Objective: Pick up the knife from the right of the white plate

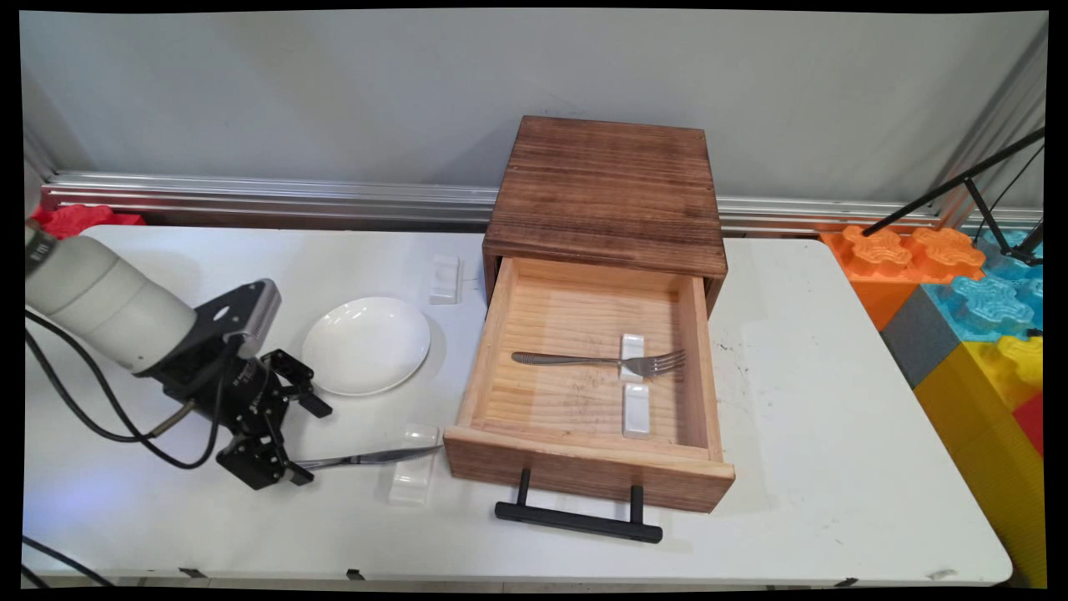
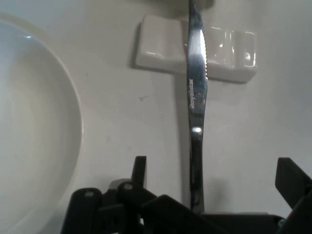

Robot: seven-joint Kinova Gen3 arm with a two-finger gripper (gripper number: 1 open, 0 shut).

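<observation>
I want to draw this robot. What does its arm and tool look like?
The arm is round, chunky and white, like fat tubes joined together. Its end wears a black bracket with a grey ridged block. The tool is black, built from jointed bars ending in two fingers. Black cables loop down from the arm.

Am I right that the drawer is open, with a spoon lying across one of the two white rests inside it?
Not quite: it is a fork, not a spoon; the main view shows its tines. The rest holds: the drawer is open, and the fork lies across one white rest, with the other rest beside it.
</observation>
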